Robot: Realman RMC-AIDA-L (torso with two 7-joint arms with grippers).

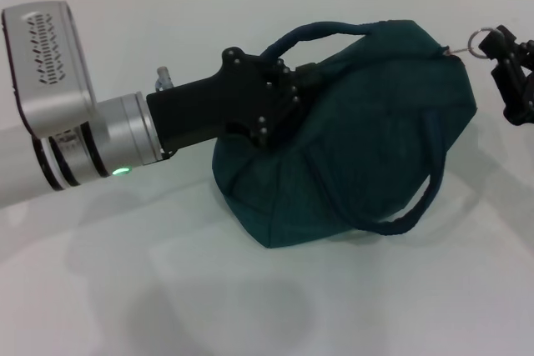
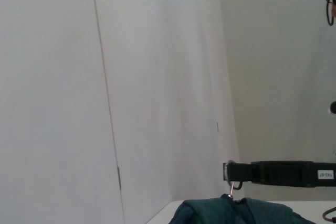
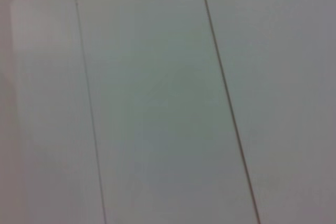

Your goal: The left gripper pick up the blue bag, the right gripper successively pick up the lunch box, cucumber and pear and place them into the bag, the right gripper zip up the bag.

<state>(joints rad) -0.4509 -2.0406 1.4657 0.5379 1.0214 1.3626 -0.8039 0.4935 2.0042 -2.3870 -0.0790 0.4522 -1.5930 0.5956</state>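
We see the bulging, closed bag (image 1: 359, 139) lying on the white table (image 1: 250, 306), our left tool (image 1: 288, 93) pinching its top edge by a handle, while our right tool (image 1: 501, 46) pinches the zip ring (image 1: 480, 42).

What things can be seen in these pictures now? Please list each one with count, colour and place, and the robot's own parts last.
blue bag: one, dark teal-blue, lying bulged on the table, two loop handles showing.
zip ring pull: one, silver, at the bag's far right end.
table: one, white, under the bag.
wall panels: pale grey-white, behind the table.
left claw: one, black, silver wrist with green light, at the bag's left end by the handle.
right claw: one, black, at the ring pull, seemingly pinching it.
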